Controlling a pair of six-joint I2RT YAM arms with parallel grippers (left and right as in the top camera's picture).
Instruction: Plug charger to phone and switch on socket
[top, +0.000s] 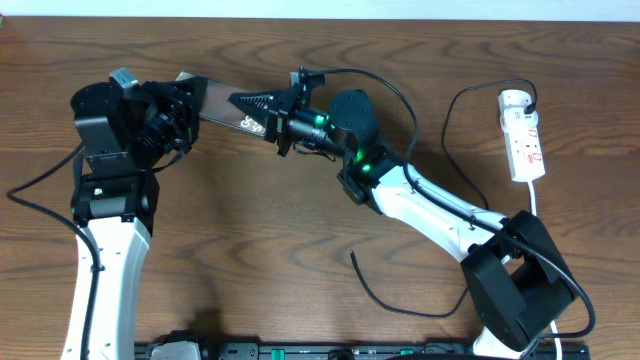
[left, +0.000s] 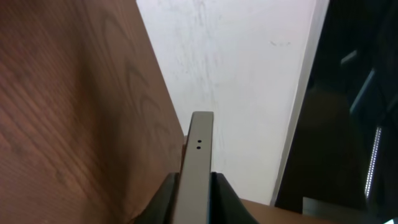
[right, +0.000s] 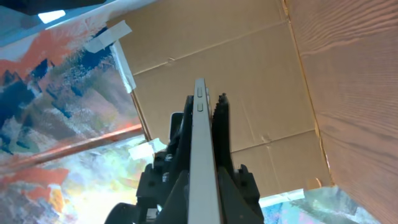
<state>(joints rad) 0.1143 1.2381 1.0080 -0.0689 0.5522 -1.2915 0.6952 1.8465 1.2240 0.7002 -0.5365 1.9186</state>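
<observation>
The phone (top: 224, 104) spans the gap between both arms: the left gripper (top: 188, 100) pinches one end, the right gripper (top: 274, 124) pinches the opposite end.

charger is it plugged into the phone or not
Not plugged in. The charger has its free tip lying loose on the table, well apart from the phone.
</observation>
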